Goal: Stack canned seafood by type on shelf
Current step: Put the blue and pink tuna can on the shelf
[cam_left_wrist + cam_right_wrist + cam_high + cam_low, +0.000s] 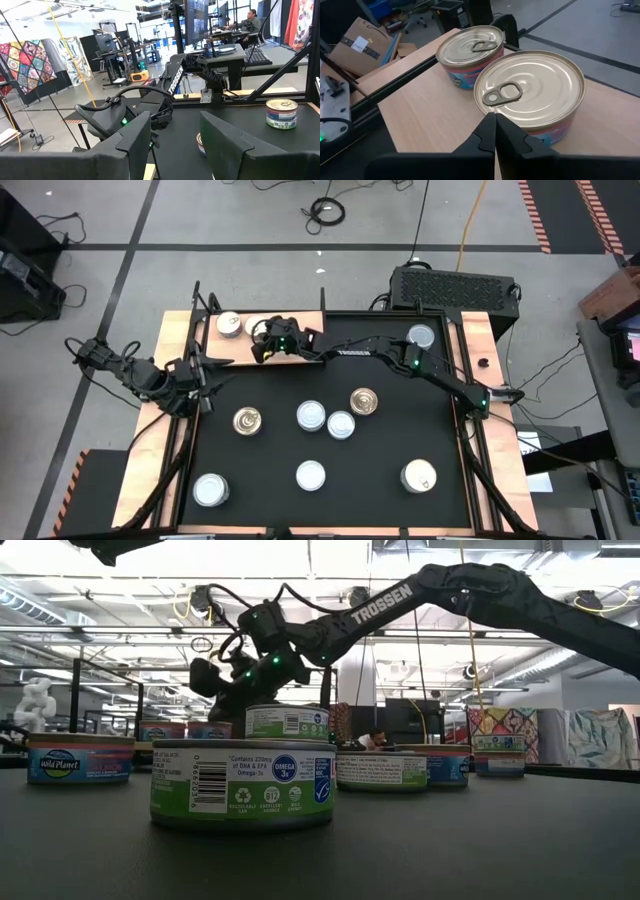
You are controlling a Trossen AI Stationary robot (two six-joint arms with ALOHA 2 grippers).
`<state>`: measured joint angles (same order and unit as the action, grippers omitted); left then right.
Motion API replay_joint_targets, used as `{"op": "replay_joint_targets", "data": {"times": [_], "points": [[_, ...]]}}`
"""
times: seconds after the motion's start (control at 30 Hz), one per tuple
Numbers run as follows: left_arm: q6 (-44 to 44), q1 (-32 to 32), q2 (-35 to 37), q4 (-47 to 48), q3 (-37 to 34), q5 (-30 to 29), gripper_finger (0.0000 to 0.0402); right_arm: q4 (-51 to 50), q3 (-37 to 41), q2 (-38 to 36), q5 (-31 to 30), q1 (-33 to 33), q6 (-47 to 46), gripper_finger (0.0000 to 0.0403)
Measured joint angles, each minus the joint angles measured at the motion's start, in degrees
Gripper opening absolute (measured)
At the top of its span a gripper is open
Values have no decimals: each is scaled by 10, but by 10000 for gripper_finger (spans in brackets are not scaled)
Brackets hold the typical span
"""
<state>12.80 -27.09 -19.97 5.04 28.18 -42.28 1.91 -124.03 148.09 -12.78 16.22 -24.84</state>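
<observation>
The light wooden shelf lies at the table's far left. Two gold pull-tab cans stand on it side by side: a nearer one and a farther one, which the high view also shows. My right gripper is shut, with its tips at the nearer can. Further cans stand on the black mat: gold-topped and pale-topped. At the table's left edge my left gripper stands open with nothing between its fingers. My right gripper sets its shut fingertips against the nearer can's rim, on the side where the pull tab sits. The fingers come from the table's right, slanting down. The can stands upright with its base flat on the shelf, close beside the other can.
More pale-topped cans stand on the mat at the near side and one at the far right. The black frame rails run along the mat's sides. A person sits at a desk far behind.
</observation>
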Motion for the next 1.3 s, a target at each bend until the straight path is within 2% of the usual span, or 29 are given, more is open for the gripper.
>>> {"op": "replay_joint_targets", "data": {"times": [0.3,0.67,0.87,1.3], "points": [[1,0,0,1,0,0,171,-3,-1,-1,-27,7,0,0],[1,0,0,3,0,0,171,27,-1,-1,-19,-8,40,0],[1,0,0,2,0,0,171,22,-1,-1,25,-8,49,0],[1,0,0,0,0,0,171,-5,0,-1,26,-8,60,0]]}}
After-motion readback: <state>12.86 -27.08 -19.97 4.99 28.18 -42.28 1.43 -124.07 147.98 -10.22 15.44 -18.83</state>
